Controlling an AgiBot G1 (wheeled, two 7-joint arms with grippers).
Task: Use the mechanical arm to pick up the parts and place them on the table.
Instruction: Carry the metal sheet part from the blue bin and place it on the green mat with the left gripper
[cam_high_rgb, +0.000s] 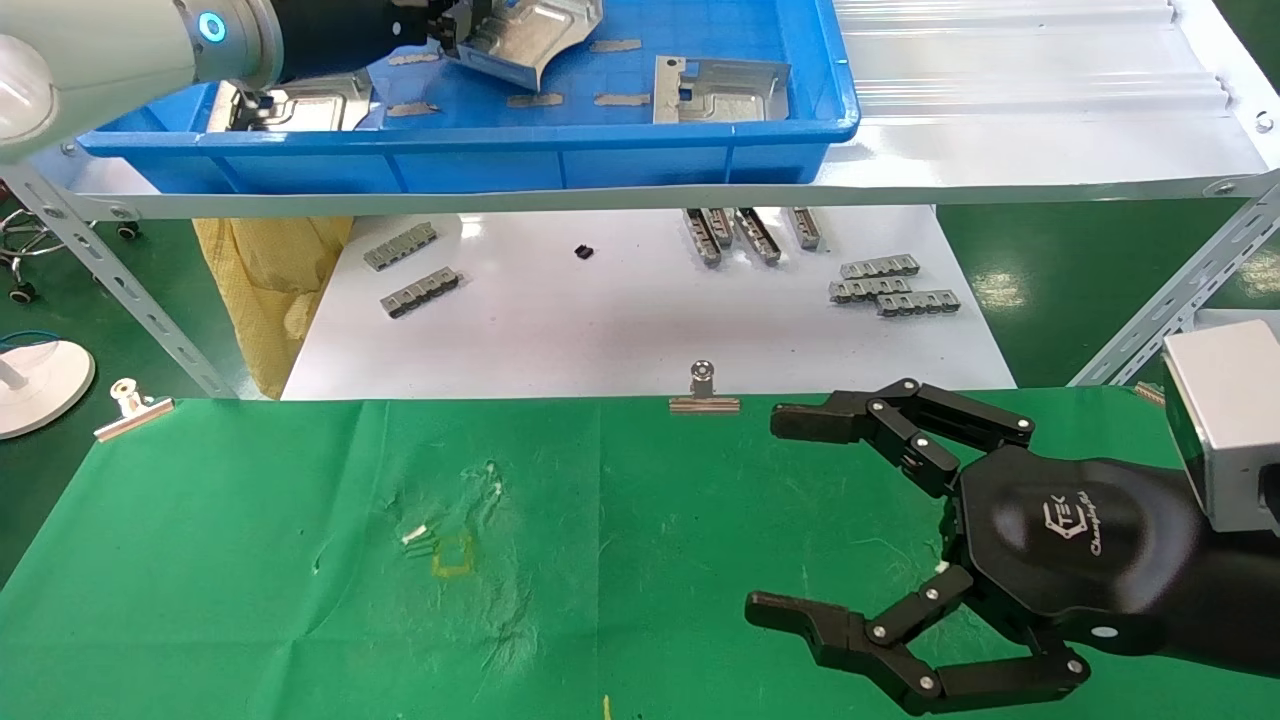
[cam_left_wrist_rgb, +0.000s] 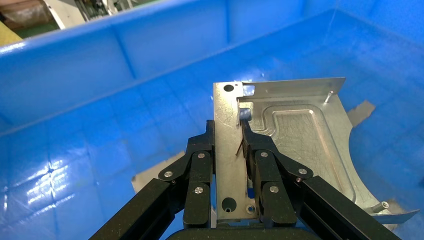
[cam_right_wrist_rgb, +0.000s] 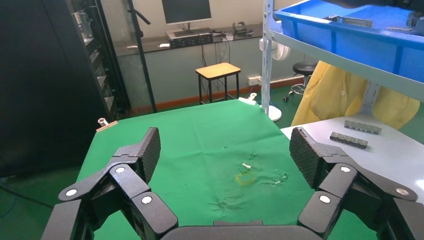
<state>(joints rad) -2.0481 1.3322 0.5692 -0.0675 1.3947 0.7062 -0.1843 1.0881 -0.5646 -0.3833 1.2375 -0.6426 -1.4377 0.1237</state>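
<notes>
My left gripper (cam_high_rgb: 450, 30) reaches into the blue tray (cam_high_rgb: 500, 150) on the shelf and is shut on the edge of a silvery stamped part (cam_high_rgb: 535, 40). In the left wrist view the gripper (cam_left_wrist_rgb: 229, 131) clamps the flat strip of that part (cam_left_wrist_rgb: 295, 135), which hangs tilted above the tray floor. Two more parts lie in the tray, one at the right (cam_high_rgb: 718, 90) and one at the left (cam_high_rgb: 300, 105) under my arm. The green table (cam_high_rgb: 300, 600) lies below, and my right gripper (cam_high_rgb: 775, 515) hovers open over its right side with nothing between its fingers.
Short grey tape pieces (cam_high_rgb: 535, 99) dot the tray floor. Small grey notched strips (cam_high_rgb: 890, 285) lie on the white board (cam_high_rgb: 620, 320) behind the table. Binder clips (cam_high_rgb: 704, 395) hold the cloth's far edge. A yellow mark (cam_high_rgb: 452, 555) sits mid-cloth.
</notes>
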